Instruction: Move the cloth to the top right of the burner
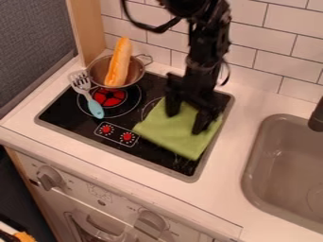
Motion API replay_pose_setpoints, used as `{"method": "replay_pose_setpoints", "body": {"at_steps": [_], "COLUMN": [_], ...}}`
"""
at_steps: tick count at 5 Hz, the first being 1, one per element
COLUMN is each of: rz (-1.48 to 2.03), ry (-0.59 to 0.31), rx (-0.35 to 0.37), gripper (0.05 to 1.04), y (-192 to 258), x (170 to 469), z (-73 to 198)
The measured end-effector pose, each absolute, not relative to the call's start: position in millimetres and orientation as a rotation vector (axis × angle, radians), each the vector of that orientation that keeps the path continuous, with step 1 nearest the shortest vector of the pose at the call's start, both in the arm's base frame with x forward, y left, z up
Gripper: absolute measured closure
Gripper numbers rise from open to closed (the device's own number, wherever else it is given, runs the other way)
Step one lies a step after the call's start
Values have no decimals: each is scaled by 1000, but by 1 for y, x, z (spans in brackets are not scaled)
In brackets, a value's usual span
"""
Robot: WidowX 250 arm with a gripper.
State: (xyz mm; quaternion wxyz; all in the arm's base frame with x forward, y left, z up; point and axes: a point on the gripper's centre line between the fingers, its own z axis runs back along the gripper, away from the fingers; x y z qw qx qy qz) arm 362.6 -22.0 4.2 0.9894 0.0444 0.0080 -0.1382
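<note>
My gripper (187,116) is spread at the green cloth (170,132), so I judge this the grasp: pinch next, then shift toward the burner's (151,153) top right.

The robot's arm (208,45) is black throughout, with chunky, uneven segments above the fingers (201,122). A thick black cable (156,30) loops out from its upper part; a thinner dark strand (227,72) curves beside it, nearer the fingers, which are black, blocky and blunt-ended.
</note>
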Motion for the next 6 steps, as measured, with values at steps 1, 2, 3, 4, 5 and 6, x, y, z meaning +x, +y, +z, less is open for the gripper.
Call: {"method": "replay_pose_setpoints", "body": {"at_steps": [1,2,3,4,5,6], "rz": [-267,-261,-257,-244,-224,-198], "ry": [-8,-29,-27,-50,-116,-102], "rx": [52,34,31,42,63,70], "gripper": [84,84,84,84,84,84], "y": [-32,-38,-40,-42,-46,-45], "x": [392,404,403,402,403,400], "z": [7,12,12,30,77,89]}}
